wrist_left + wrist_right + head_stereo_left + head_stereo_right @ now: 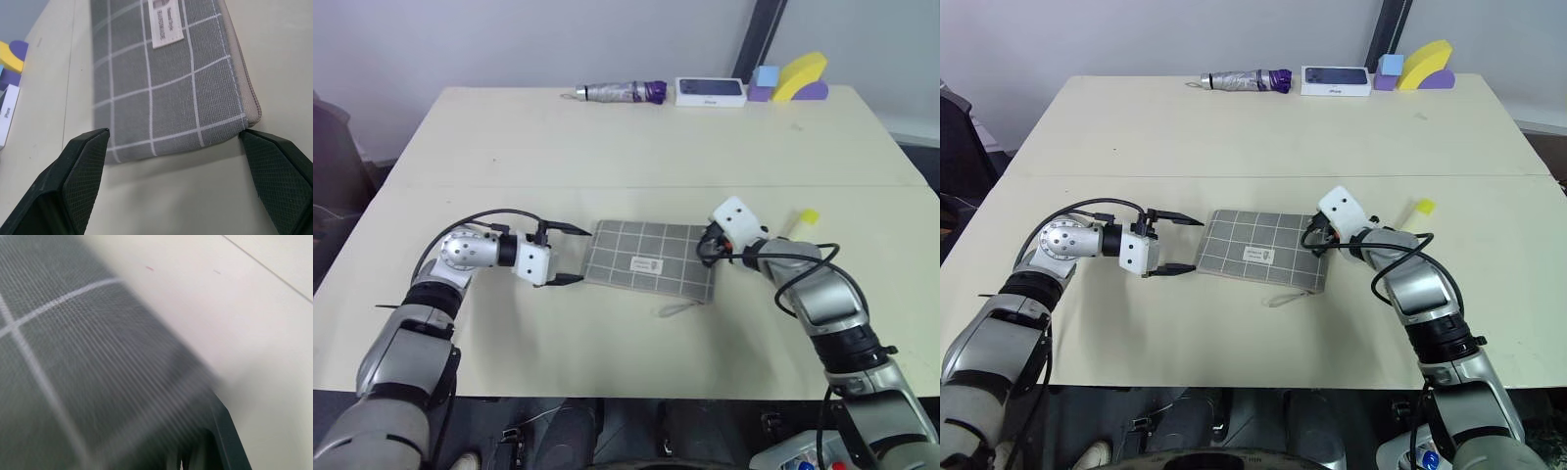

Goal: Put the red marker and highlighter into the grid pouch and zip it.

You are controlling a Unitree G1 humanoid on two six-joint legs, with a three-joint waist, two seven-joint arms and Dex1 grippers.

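Pouch: grey grid fabric, flat on the bench, white label up, long axis running across from one arm to the other. Its cord loop lay on the bench at the near right corner. It appeared closed along the edge seen in the left wrist view; whether the zipper was fully run could not be told.

Left hand: at the pouch's left short end, pointing along the pouch's long axis, fingers spread wide. One fingertip sat beside each corner of that end, so the end lay between them, just ahead, apparently not yet gripped.

Right hand: at the pouch's right short end, fingers pressed together, over or against the fabric there. Whether it pinched the zipper pull or cloth could not be told.

Highlighter: yellow, on the bench to the right of the pouch, beyond the right arm, well apart from the pouch mouth. The right arm was the nearer to it.

Red marker: not located.

Judgement: the next move turned on the left hand closing across the pouch's left end to steady it.
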